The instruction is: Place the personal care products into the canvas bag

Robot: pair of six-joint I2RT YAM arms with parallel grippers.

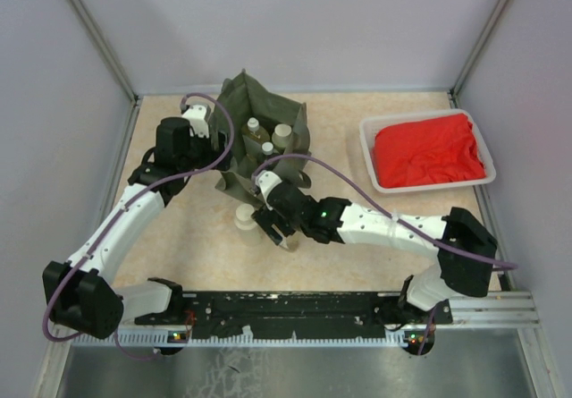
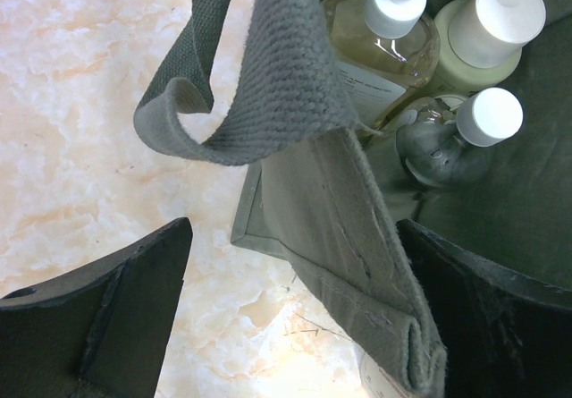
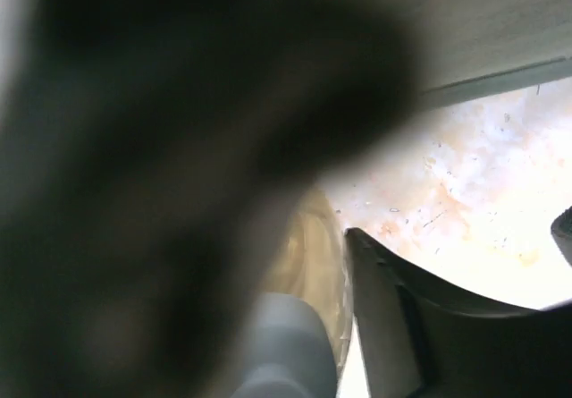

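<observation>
The olive canvas bag (image 1: 288,116) stands open at the back centre. Three bottles stand inside it: a clear amber one (image 2: 375,58), a pale beige one (image 2: 496,22) and a silvery one (image 2: 438,148). My left gripper (image 1: 219,139) is open and straddles the bag's left wall (image 2: 331,210), one finger (image 2: 483,309) inside and the other outside. My right gripper (image 1: 279,230) is in front of the bag, still open and just closing on a clear amber bottle (image 3: 317,237) beside one finger (image 3: 420,326). Another pale bottle (image 1: 244,217) stands on the table just left of it.
A white tray (image 1: 368,139) with a red cloth (image 1: 424,152) sits at the back right. A bag handle (image 2: 192,76) hangs over the left wall. A dark blur hides the left half of the right wrist view.
</observation>
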